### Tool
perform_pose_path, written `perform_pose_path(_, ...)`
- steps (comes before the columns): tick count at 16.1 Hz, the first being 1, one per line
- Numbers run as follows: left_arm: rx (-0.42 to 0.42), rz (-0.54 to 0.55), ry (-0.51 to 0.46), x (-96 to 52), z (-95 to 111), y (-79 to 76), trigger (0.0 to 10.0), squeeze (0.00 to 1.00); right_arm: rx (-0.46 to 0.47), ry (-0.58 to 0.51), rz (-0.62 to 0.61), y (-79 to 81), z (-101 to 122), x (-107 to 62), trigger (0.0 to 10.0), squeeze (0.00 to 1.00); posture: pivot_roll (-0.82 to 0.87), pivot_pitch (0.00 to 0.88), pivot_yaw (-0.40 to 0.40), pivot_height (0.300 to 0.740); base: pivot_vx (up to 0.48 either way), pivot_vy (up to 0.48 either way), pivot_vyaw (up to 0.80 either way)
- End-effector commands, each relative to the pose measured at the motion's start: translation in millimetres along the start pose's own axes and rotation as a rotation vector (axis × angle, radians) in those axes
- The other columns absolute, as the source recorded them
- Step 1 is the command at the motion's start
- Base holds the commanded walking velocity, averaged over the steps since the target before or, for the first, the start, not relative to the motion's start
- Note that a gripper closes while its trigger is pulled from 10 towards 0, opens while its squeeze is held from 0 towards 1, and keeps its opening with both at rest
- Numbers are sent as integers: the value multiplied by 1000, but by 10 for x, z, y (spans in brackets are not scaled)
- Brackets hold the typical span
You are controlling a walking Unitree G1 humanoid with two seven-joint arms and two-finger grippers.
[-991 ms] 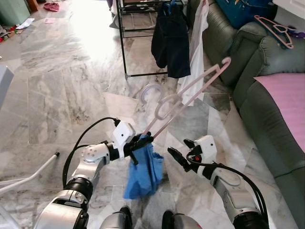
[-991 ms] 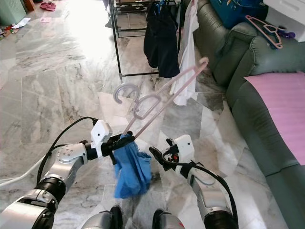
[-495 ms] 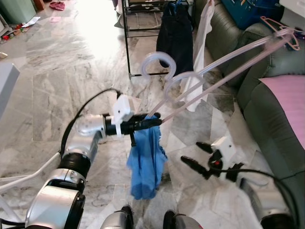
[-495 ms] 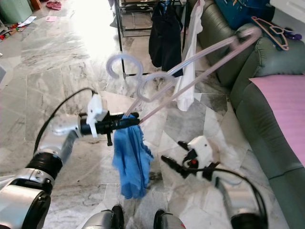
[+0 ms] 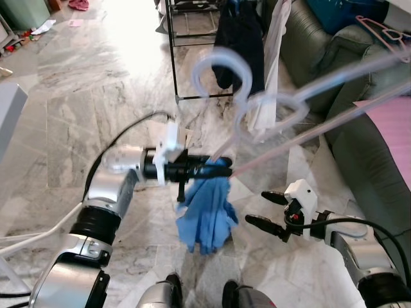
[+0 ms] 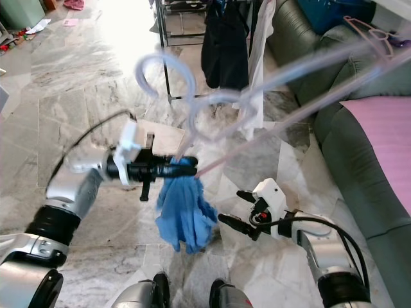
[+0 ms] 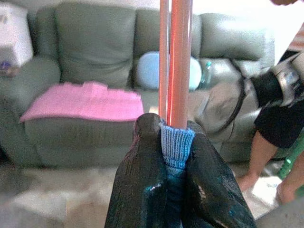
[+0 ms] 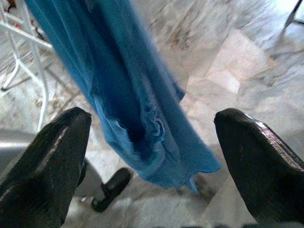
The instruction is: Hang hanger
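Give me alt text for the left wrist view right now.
The left gripper is shut on a pink hanger and a bit of blue cloth. Behind are a grey-green sofa with a pink blanket, and a person's legs.

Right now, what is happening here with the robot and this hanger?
The robot's left tool is shut on one end of a pink hanger, together with a blue cloth that hangs down from that end. The hanger is raised and held upright in front of the black clothes rack, where dark and white garments hang; it is not yet on the rack. The right tool is open, low beside the cloth, holding nothing.
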State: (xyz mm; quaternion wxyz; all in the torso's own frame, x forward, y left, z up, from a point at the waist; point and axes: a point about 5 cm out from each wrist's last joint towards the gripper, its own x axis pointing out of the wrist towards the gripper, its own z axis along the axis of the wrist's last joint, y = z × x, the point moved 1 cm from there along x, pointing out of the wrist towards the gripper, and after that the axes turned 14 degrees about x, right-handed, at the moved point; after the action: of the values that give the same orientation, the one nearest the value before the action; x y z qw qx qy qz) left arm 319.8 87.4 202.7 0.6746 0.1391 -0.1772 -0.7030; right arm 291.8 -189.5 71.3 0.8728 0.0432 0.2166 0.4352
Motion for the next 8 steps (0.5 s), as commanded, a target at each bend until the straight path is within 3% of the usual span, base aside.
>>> perform_pose_path(1, 46, -34, -41, 64, 172, 39, 10000, 0, -10, 64, 20, -13, -72, -10, 10000, 0, -151, 237, -3, 740, 0, 0, 0)
perform_pose_path(8, 61, -70, -127, 210, 499, 4, 10000, 0, -16, 123, 62, -31, -79, 157, 10000, 0, -143, 244, 4, 740, 0, 0, 0)
